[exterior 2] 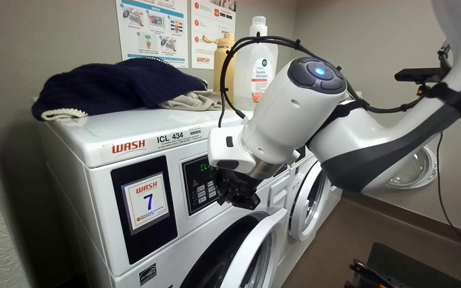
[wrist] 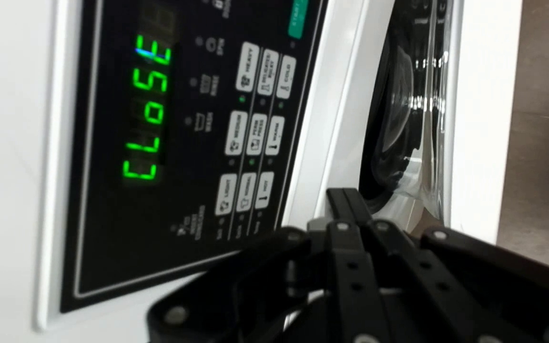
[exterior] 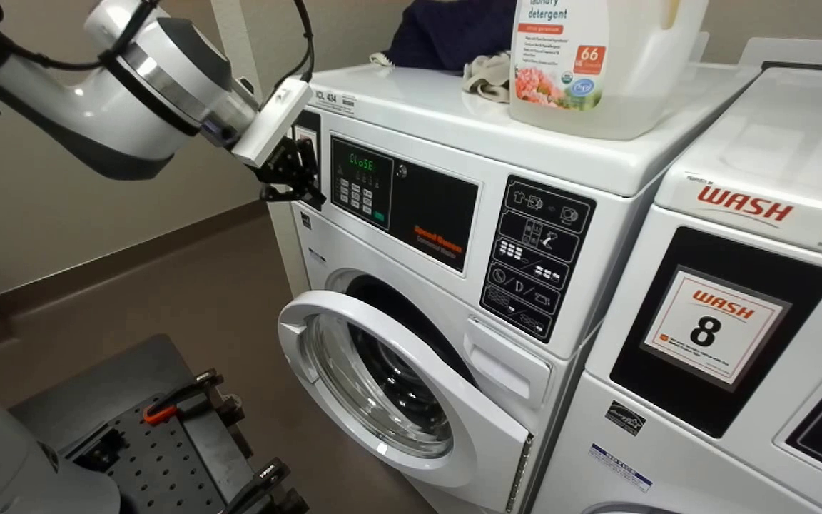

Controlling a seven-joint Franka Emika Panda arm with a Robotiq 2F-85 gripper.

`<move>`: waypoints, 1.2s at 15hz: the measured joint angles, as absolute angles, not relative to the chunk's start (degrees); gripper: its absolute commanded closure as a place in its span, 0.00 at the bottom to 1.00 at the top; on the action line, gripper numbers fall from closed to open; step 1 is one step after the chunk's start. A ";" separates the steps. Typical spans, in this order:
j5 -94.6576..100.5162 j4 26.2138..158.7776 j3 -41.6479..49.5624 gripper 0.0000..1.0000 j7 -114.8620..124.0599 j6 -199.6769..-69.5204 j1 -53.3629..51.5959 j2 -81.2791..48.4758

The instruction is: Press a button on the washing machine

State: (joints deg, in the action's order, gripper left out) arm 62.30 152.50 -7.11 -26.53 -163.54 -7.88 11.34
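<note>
Pushing straight on, you may miss the keys (wrist: 255,133): your claw (wrist: 343,191), pinched together and empty, sits right of them in the wrist view. The washing machine (exterior: 464,289), mid-frame in an exterior view, has its door (exterior: 479,442) open; presses may fail.

Black claw (wrist: 344,193) by the white washing machine (wrist: 15,143), tips (wrist: 338,202) together. On the black panel (wrist: 117,247), sideways green letters (wrist: 150,81) spelling CLOSE, nine white buttons (wrist: 257,135), green START button (wrist: 298,19). Plus a shiny glass door (wrist: 480,124).

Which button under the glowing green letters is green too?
The START button, at the bottom right in an exterior view. The other nine buttons are white.
</note>
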 measured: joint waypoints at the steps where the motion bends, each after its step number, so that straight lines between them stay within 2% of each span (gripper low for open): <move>1: 64.43 152.09 -7.38 1.00 -25.20 -163.51 -7.88 11.06; 18: 86.62 150.22 -11.65 1.00 -9.62 -157.76 -8.05 8.39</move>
